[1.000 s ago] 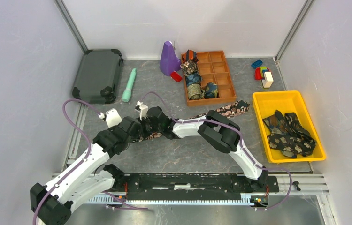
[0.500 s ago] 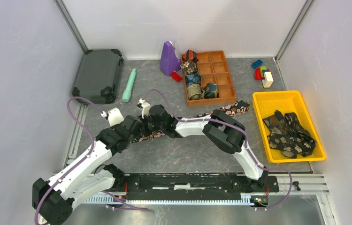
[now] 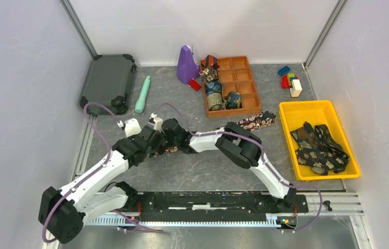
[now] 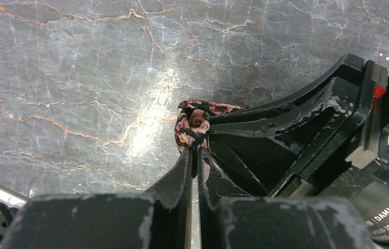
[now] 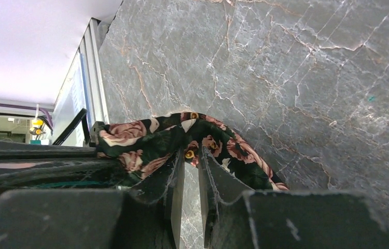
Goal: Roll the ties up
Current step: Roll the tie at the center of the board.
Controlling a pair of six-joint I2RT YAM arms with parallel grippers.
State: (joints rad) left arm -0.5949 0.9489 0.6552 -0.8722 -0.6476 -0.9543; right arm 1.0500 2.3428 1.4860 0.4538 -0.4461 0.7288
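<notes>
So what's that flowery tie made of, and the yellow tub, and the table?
The tie looks like soft woven cloth: it folds and bunches limply. The yellow tub looks like smooth hard plastic, evenly coloured. The table looks like grey marble with pale veins, maybe only a printed sheet.
</notes>
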